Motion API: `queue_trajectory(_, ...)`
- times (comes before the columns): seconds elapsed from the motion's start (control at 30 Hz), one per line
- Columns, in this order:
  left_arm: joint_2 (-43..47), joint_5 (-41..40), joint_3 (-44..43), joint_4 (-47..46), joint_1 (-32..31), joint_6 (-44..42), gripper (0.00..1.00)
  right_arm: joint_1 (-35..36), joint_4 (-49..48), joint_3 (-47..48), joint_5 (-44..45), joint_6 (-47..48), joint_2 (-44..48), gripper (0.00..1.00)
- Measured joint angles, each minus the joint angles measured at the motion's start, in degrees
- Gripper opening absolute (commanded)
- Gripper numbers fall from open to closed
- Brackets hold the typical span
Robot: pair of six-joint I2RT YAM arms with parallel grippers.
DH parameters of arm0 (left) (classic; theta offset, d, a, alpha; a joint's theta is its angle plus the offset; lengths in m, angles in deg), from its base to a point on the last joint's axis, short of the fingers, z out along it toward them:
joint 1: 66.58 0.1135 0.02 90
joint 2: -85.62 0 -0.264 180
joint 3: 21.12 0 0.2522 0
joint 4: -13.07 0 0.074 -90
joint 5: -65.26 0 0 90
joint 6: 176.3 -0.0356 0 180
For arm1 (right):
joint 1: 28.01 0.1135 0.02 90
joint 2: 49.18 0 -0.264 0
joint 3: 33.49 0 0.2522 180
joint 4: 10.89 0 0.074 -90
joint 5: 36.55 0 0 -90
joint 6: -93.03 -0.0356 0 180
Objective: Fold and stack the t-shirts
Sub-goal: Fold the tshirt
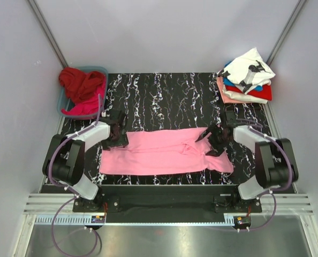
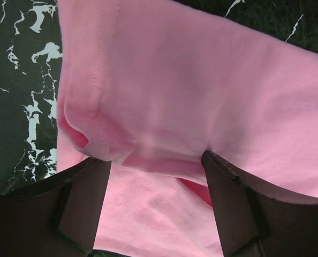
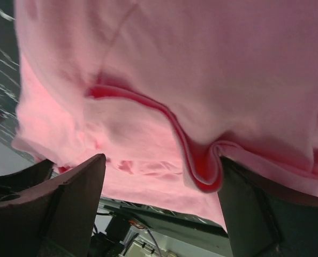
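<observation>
- The left tool (image 1: 118, 134) stands open, its two dark fingers (image 2: 84, 198) spread wide. In the left wrist view a folded edge of the pink t-shirt (image 2: 202, 96) lies past the fingertips, not pinched.
- The right tool (image 1: 215, 140) is open as well. In the right wrist view its jaws stand apart, with a rumpled fold of pink cloth between and beyond them.
- The pink t-shirt (image 1: 159, 152) lies as a long folded band across the desk (image 1: 164, 96). It runs from the left tool at 9 o'clock to the right tool at 3 o'clock, just short of the near edge.
- At 1 o'clock, in the far right corner, sits a stack of folded t-shirts (image 1: 247, 80). A loosely lying white one with black print is on top, over blue, red and salmon.
- At 11 o'clock a bin (image 1: 103, 69) holds crumpled dark red and magenta t-shirts (image 1: 81, 85).
</observation>
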Motion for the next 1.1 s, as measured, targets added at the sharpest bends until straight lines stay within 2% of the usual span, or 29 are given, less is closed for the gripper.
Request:
queue_trajectory(0.13,-0.13,0.13,0.02,-0.72,-0.50,-0.04,0.72,0.72,0.48,12.94,-1.86,1.88,-12.72,0.85)
queue_trajectory(0.3,-0.09,0.17,0.57,-2.25,-1.86,-0.31,0.70,0.94,4.79,37.13,-2.54,3.93,-30.82,0.81)
queue_trajectory(0.5,-0.07,0.42,1.14,-4.04,-4.70,0.44,0.68,1.77,14.10,78.42,-1.81,5.35,-55.65,0.78)
queue_trajectory(0.63,1.84,0.85,3.63,-6.38,-9.90,2.78,0.68,3.19,16.85,100.10,-3.10,5.20,-68.19,0.75)
queue_trajectory(0.7,4.11,1.11,5.99,-7.41,-13.66,4.26,0.69,4.02,16.09,104.39,-4.44,4.76,-71.04,0.75)
queue_trajectory(0.8,6.75,1.18,8.35,-8.11,-20.72,8.02,0.69,4.96,13.07,104.96,-6.88,3.54,-72.26,0.75)
queue_trajectory(0.93,6.99,4.07,8.31,-9.99,-32.26,14.01,0.69,5.84,10.10,108.13,-10.54,2.27,-75.10,0.74)
queue_trajectory(1.1,5.40,9.53,7.74,-15.32,-42.25,22.16,0.69,6.25,7.34,110.01,-13.11,1.84,-77.13,0.73)
